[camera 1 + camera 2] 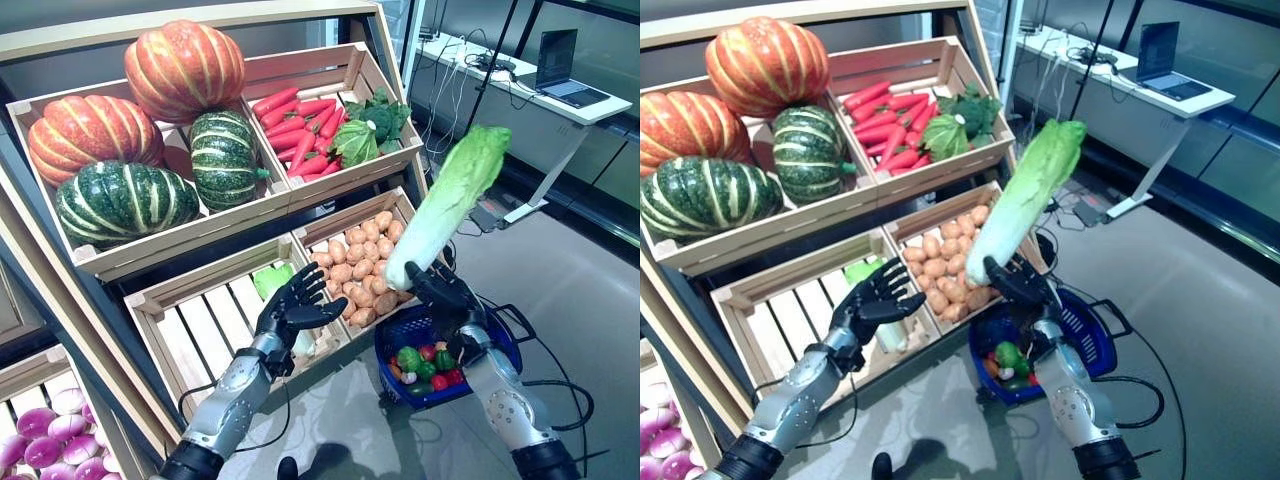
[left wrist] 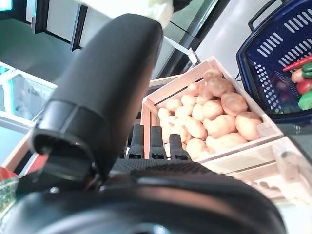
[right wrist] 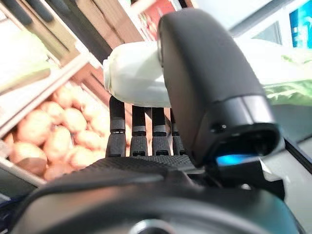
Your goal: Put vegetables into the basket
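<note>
My right hand (image 1: 447, 296) is shut on the white stem end of a long napa cabbage (image 1: 447, 200), which stands tilted up over the potato crate (image 1: 364, 262). Seen from the right wrist, the thumb (image 3: 209, 87) and fingers (image 3: 139, 129) clamp the cabbage stem (image 3: 131, 75). The blue basket (image 1: 500, 345) sits on the floor just below that hand, holding several small vegetables (image 1: 425, 365). My left hand (image 1: 296, 305) hovers open in front of the slatted lower crate (image 1: 215, 310), near another green-white cabbage (image 1: 272, 280) lying inside it.
The tilted wooden rack holds pumpkins (image 1: 180, 65) and striped squashes (image 1: 120, 200) in the top crate, carrots (image 1: 300, 130) and leafy greens (image 1: 370, 125) beside them. Purple-white turnips (image 1: 45, 435) fill a bin at lower left. A desk with a laptop (image 1: 560, 70) stands at the back right.
</note>
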